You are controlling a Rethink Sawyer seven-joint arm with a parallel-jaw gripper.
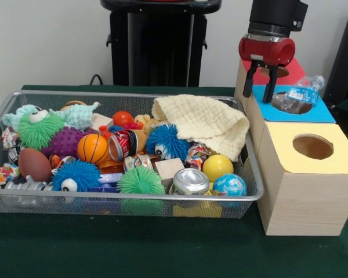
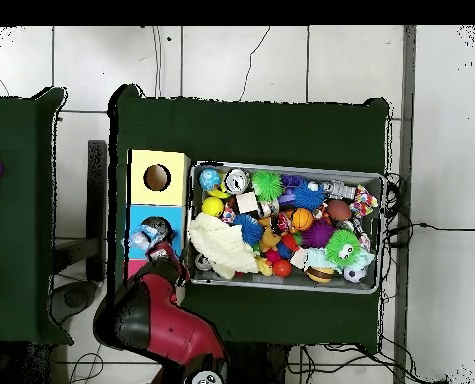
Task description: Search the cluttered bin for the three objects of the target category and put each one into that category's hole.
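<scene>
bottle: a crushed plastic water bottle (image 1: 298, 95) is lying across the hole (image 1: 291, 104) in the blue-topped box (image 1: 323, 111), resting on the rim, not dropped through as far as I can see

gripper: the gripper (image 1: 261, 88) hangs just off the bottle at its 9 o'clock, fingers apart and nothing between them

progress: my guess is bottles/containers are the category and this is one delivery about finished; I can't see inside the box, so no idea how many went in already

left to do: a silver can (image 1: 190, 180) sits at the bin's front edge, around 5 o'clock from the bin's middle, and a red can (image 1: 122, 145) is near the centre, so those may be next

bin: the wire bin (image 1: 252, 197) is packed with balls and fuzzy toys, and a cream cloth (image 1: 206, 123) at 2 o'clock could be covering more

other boxes: yellow-topped box (image 1: 342, 162) hole looks empty; the red-topped box (image 1: 290, 72) is mostly behind the arm
</scene>
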